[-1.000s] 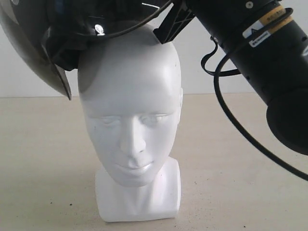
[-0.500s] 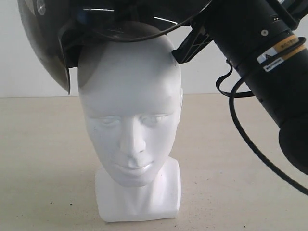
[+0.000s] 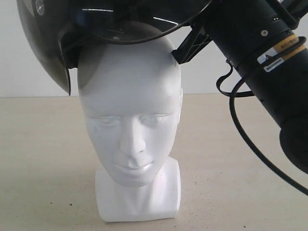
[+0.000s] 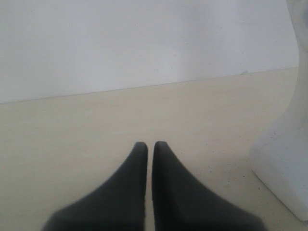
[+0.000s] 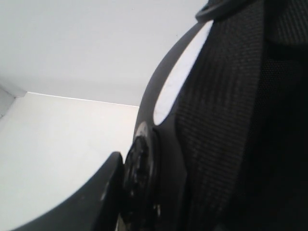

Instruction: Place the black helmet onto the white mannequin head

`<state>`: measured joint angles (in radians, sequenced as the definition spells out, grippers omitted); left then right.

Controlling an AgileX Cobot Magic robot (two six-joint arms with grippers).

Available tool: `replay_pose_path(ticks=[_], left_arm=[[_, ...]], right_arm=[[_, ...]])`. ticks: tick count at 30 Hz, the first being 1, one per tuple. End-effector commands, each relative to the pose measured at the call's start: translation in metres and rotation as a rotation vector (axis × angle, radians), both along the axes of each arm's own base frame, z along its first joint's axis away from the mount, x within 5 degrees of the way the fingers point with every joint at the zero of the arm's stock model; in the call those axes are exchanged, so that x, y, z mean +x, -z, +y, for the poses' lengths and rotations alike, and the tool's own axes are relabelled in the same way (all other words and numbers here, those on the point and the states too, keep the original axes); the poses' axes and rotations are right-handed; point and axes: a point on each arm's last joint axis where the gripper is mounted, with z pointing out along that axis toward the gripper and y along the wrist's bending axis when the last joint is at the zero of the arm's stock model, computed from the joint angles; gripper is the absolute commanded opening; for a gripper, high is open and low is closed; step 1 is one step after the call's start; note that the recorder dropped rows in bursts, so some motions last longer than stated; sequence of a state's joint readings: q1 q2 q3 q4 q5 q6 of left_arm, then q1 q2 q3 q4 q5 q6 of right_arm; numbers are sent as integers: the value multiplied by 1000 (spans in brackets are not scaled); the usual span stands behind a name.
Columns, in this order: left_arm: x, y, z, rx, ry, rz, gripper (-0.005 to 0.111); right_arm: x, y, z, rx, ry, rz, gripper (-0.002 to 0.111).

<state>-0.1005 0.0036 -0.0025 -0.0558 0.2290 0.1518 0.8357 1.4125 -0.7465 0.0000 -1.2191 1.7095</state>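
Note:
The white mannequin head [image 3: 130, 125] stands upright on the beige table, face towards the exterior camera. The black helmet [image 3: 67, 29] hangs over its crown, tilted, with the smoky visor [image 3: 43, 53] hanging down beside the head's temple. My right gripper [image 3: 190, 41] grips the helmet's rim at the head's upper right. In the right wrist view one finger [image 5: 96, 192] presses against the helmet's side pivot [image 5: 139, 168] and padded lining [image 5: 221, 120]. My left gripper [image 4: 147, 144] is shut and empty well above the table, out of the exterior view and away from the head's block base [image 4: 281, 163].
The thick black right arm [image 3: 269, 57] with a looping cable [image 3: 240, 130] fills the upper right of the exterior view. A white wall [image 4: 144, 43] runs behind the table [image 3: 38, 159].
The helmet and right arm moved to the right and slightly down over the head's crown during the first half second. Since then nothing has visibly moved.

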Motion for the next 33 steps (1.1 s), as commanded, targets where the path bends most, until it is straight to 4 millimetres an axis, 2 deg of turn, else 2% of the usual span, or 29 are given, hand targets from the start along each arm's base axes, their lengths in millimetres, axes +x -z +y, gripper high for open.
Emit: replay_pose_path(ticks=[1,15,18,20,24,27,28,30,31,32,33], left_arm=[[0,0,0,-6,4,-4,4],[0,0,0,-1,4,-5,4],[0,0,3,236,-1,-28,4],[0,-2,3,257,-3,-50,4],[1,-19,1,215,-3,-238,4],[-8,-51,-2,174,-7,-613,4],[-11,-57,-2,159,-7,-676,4],[-19,-68,-2,63,7,-822,4],[-20,-71,7,-419,44,-798,4],[-16,-67,12,-723,51,-712,4],[-8,-63,19,-1008,-16,-601,4]], right_arm=[[-6,0,2,-30,-44,-35,0],[-7,0,3,-30,-60,-34,0],[-7,0,3,-30,-60,-34,0],[-7,0,3,-30,-60,-34,0],[-7,0,3,-33,-64,-38,0],[-7,0,3,-33,-64,-38,0],[-7,0,3,-33,-64,-38,0],[-7,2,4,-48,-63,-25,0],[-6,2,4,-54,-62,-20,0],[-6,2,4,-59,-65,-21,0],[-7,3,5,-61,-67,-24,0]])
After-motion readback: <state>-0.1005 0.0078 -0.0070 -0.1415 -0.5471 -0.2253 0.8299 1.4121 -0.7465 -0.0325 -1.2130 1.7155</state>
